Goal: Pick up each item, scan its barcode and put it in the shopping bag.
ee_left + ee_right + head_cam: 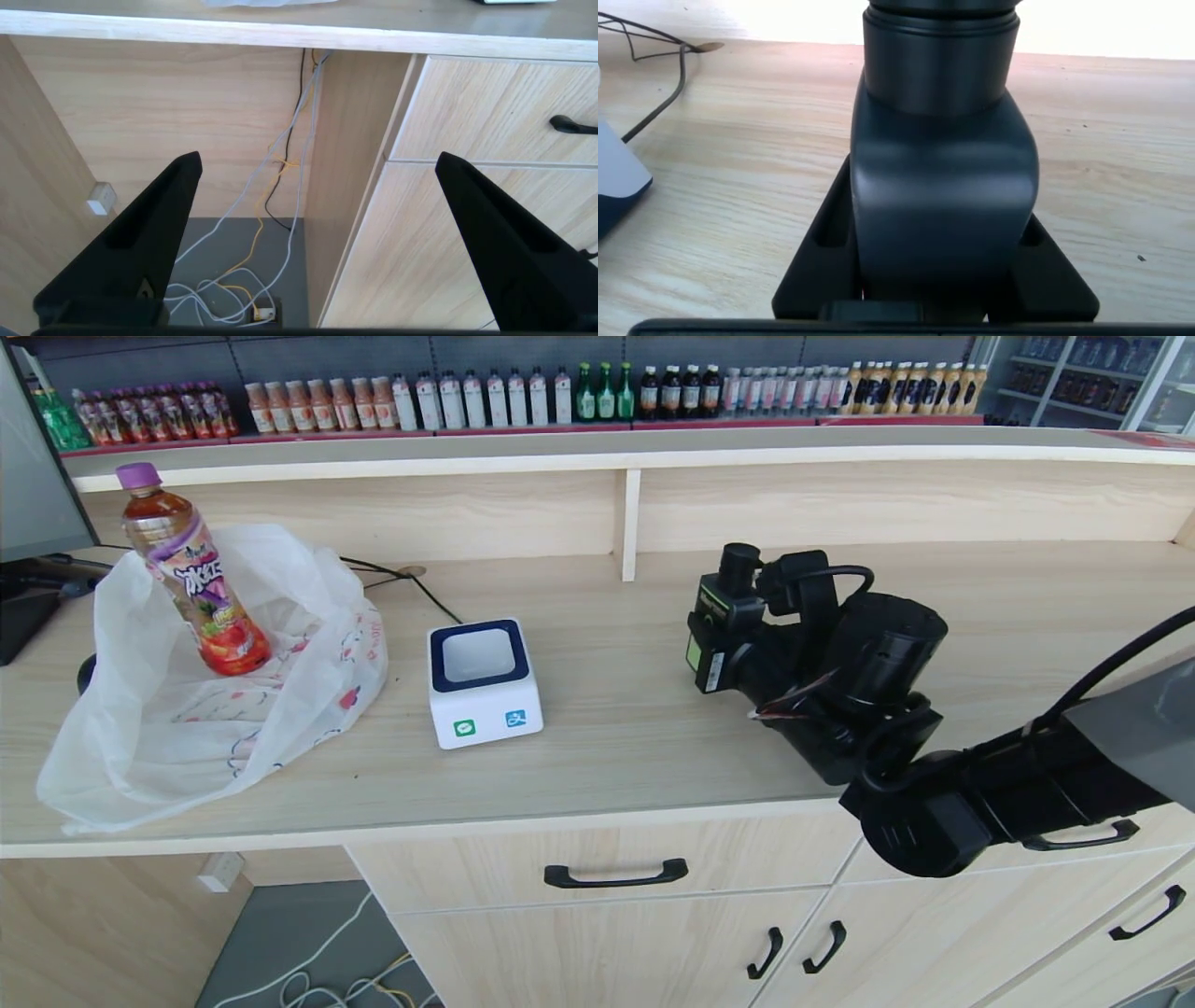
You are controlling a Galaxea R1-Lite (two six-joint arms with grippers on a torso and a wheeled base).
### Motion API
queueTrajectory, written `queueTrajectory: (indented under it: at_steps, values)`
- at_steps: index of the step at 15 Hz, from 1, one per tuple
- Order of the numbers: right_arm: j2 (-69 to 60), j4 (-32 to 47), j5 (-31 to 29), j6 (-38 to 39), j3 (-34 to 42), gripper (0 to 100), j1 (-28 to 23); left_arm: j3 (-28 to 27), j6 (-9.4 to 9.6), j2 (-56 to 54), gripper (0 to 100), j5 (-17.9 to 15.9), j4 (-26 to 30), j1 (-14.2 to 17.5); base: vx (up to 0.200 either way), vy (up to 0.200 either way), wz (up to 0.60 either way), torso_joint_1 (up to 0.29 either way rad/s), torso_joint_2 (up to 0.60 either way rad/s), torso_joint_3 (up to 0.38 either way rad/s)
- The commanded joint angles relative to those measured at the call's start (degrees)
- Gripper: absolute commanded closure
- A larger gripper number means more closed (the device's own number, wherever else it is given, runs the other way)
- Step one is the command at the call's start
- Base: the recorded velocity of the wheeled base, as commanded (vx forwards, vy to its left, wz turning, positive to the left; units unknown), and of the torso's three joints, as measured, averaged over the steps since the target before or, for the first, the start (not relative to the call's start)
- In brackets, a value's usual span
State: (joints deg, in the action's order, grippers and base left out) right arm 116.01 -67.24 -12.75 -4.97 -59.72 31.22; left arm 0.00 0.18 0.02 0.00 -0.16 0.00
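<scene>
The bottle [191, 579] leans in the open bag [187, 737] on the counter [635, 709]. I judge it stiff, fairly heavy and slick, best gripped mid-label. My left pincer [318, 163] gapes wide below the counter's edge. The right pincer [728, 625] stands partly closed on a dark object.

light wood counter [635, 728] carries everything. white cube scanner with a dark blue rimmed top [483, 681] sits left of the right gripper [719, 644], crumpled white plastic shopping bag [187, 709] farther left, thin black cable [411, 583] just behind the scanner.
</scene>
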Motion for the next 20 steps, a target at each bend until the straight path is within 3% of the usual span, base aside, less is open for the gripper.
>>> queueTrajectory:
  at_steps: [1, 11, 16, 20]
  values:
    - [-3.8, -0.1, -0.3, -1.6, 0.9, 100, 0.4, 0.0, -0.01, 0.0, 0, 0.0, 0.0, 0.0, 0.000, 0.000, 0.00, 0.000, 0.00, 0.000]
    - [-23.5, -0.5, -2.3, -8.9, 22.2, 100, 2.8, 0.0, -0.01, 0.0, 0, 0.0, 0.0, 0.0, 0.000, 0.000, 0.00, 0.000, 0.00, 0.000]
    - [-24.2, -6.2, -2.1, -6.1, 26.4, 100, 3.5, 0.0, -0.01, 0.0, 0, 0.0, 0.0, 0.0, 0.000, 0.000, 0.00, 0.000, 0.00, 0.000]
    - [-25.0, -15.5, -1.6, 1.5, 35.1, 100, 3.5, 0.0, -0.01, 0.0, 0, 0.0, 0.0, 0.0, 0.000, 0.000, 0.00, 0.000, 0.00, 0.000]
